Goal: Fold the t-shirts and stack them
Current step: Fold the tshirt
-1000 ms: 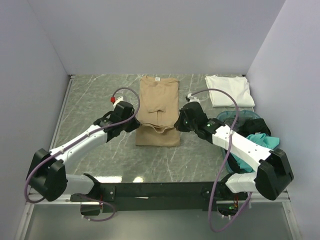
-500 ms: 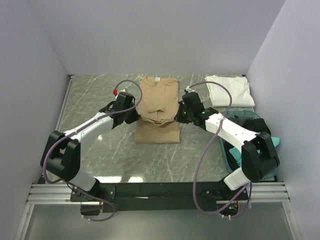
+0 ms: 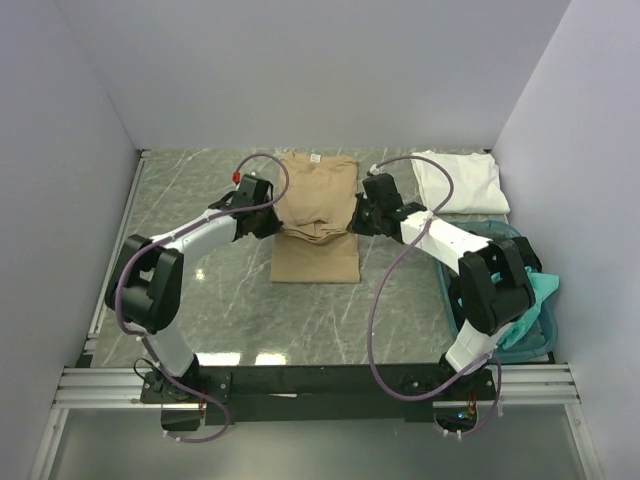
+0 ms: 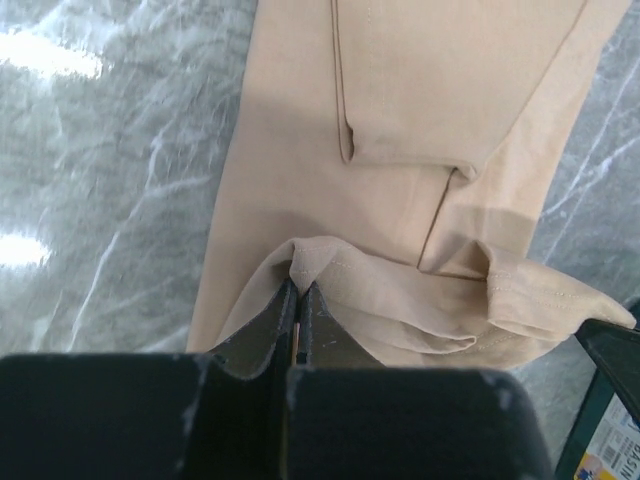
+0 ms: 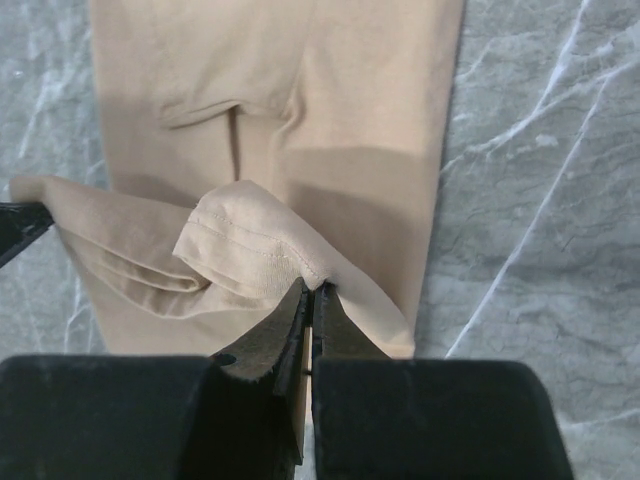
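tan t-shirt (image 3: 316, 185) lying on tabletop (image 3: 190, 185), long axis running near-to-far. left pincer (image 3: 270, 222), right pincer (image 3: 357, 220) each clamping raised hem corner. collar end sitting straight beyond both, so guessing fold's going forward, lol

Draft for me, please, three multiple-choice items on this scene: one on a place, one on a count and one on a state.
1. Where does the folded white cloth t-shirt lie?
A. at the far right of the grey marbled table, beyond the shallow teal plastic basket
B. in the middle of the table
C. at the near left corner

2. How many t-shirts lie on the table outside the basket?
A. one
B. two
C. four

3. How does the left pincer stand?
A. wide open over bare marble
B. shut on the white t-shirt
C. shut on the hem of the tan cloth t-shirt

Key: 1 A, it lies by the back wall on the right; 2 B, only the white one and the tan one; 3 C, its wrist view shows the tan hem pinched between closed fingers.
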`<state>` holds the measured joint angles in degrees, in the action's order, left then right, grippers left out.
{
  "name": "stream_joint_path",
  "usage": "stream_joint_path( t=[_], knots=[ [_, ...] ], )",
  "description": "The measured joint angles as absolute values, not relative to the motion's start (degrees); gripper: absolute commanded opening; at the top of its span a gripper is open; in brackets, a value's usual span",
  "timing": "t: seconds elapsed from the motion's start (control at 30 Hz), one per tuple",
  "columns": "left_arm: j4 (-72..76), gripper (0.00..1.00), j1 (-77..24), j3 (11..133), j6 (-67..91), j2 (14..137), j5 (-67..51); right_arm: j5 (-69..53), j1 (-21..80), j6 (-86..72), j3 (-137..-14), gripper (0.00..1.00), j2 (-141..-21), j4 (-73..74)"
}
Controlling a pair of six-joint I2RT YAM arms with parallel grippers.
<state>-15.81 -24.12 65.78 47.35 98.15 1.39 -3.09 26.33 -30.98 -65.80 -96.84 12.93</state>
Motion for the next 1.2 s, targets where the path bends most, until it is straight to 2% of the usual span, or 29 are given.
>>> stream_joint_path(
  t=[0.17,0.23,0.3,0.33,0.4,0.43,0.47,0.5,0.6,0.63,0.73,0.87,1.2],
  knots=[
    [-15.7,0.01,-24.0,67.8,46.7,101.6,1.3,-4.3,24.9,-31.0,-66.7,0.0,-99.9,12.7],
    [-15.7,0.06,-24.0,68.4,46.5,102.8,1.3,-4.6,24.5,-31.0,-67.8,0.0,-101.6,12.6],
    [-15.7,0.12,-23.9,68.5,46.1,103.5,1.3,-5.0,24.1,-31.1,-68.8,0.07,-103.2,12.5],
    [-15.7,0.21,-23.8,68.5,46.1,103.8,1.3,-5.2,23.9,-31.2,-69.2,0.15,-103.9,12.5],
    [-15.7,0.3,-23.7,68.5,45.9,104.0,1.3,-5.5,23.6,-31.4,-69.9,0.26,-105.3,12.4],
    [-15.7,0.42,-23.7,68.6,45.7,104.0,1.3,-5.6,23.4,-31.5,-70.0,0.39,-105.7,12.4],
    [-15.7,0.51,-23.7,68.8,45.5,104.1,1.3,-5.5,23.2,-31.7,-70.1,0.43,-106.1,12.5],
    [-15.8,0.69,-23.6,69.1,45.3,104.1,1.3,-5.5,23.2,-31.5,-70.2,0.51,-106.2,12.6],
    [-15.8,0.99,-23.6,70.4,45.2,104.1,1.3,-5.2,23.0,-31.6,-70.9,0.71,-106.2,13.2],
    [-15.7,0.99,-23.6,70.7,45.3,104.1,1.3,-5.1,23.0,-31.7,-71.3,0.8,-106.2,13.3],
    [-15.7,0.99,-23.6,70.6,45.5,103.0,1.4,-5.0,23.0,-31.7,-71.5,0.84,-105.1,13.6],
    [-15.3,1.0,-23.6,66.9,46.1,96.8,1.3,-5.0,23.0,-31.9,-68.1,0.86,-99.6,13.1],
    [-13.9,0.99,-25.2,48.8,49.1,74.6,1.3,-5.7,25.3,-34.9,-47.8,0.89,-76.0,11.6]
  ],
)
